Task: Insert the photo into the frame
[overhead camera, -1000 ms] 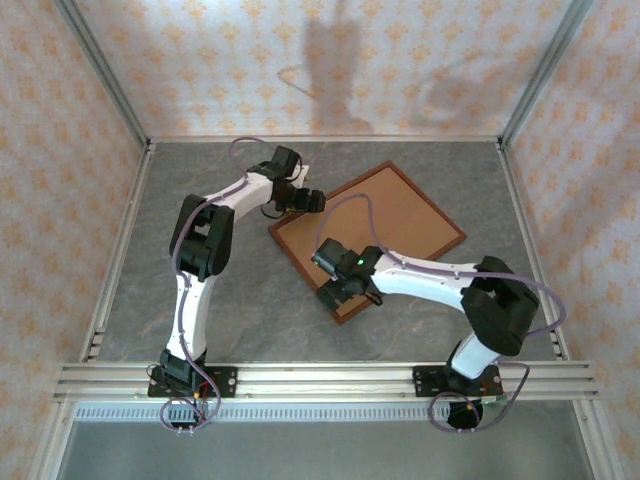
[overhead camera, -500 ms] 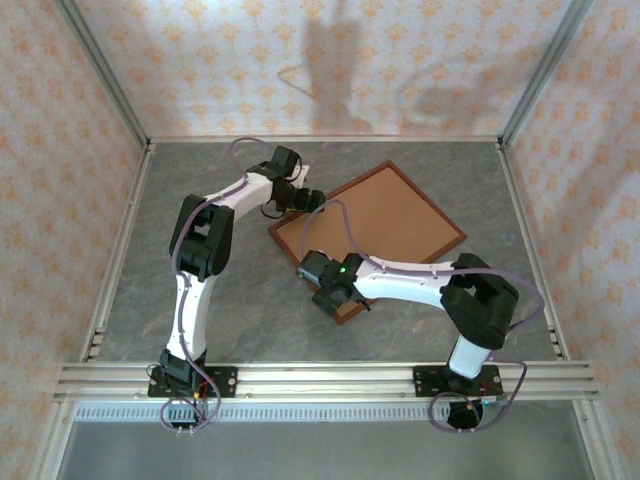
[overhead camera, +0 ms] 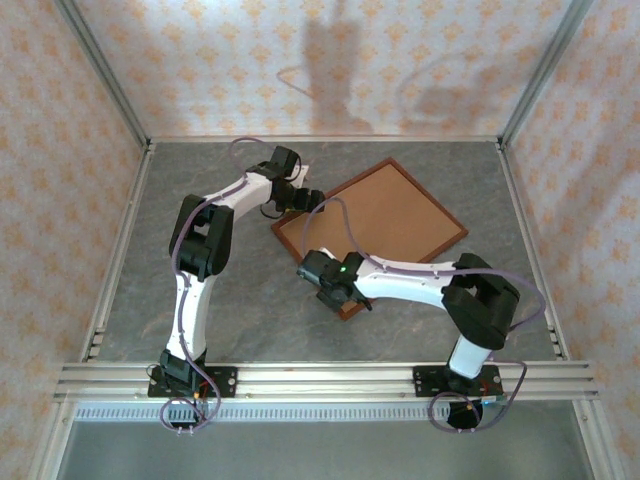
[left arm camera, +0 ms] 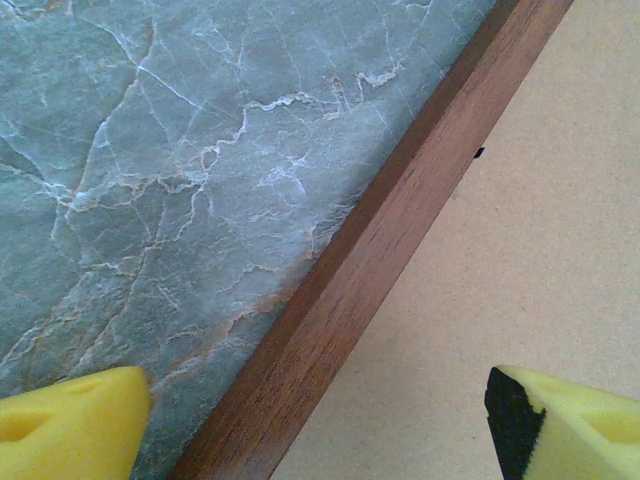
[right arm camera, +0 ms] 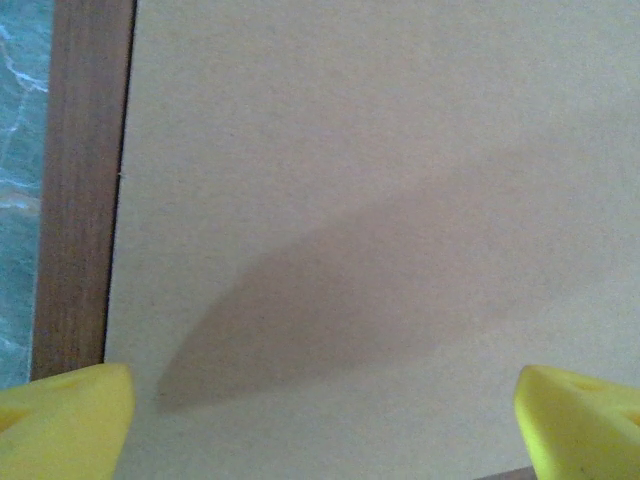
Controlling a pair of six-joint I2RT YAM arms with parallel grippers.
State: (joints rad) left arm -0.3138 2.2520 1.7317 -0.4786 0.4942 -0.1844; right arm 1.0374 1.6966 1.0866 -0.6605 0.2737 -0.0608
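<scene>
The right arm (overhead camera: pixel 400 280) hides part of the frame (overhead camera: pixel 430 196), which both wrist views crop.

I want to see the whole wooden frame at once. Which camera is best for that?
The top camera: it shows the frame lying flat, all four sides, with arms over two corners. The left wrist camera shows part of one wooden side; the right wrist camera shows a short strip.

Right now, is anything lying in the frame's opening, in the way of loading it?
Yes: a plain brown backing board fills the frame from rail to rail. The left gripper straddles one rail, open; the right gripper is open over the board.
</scene>
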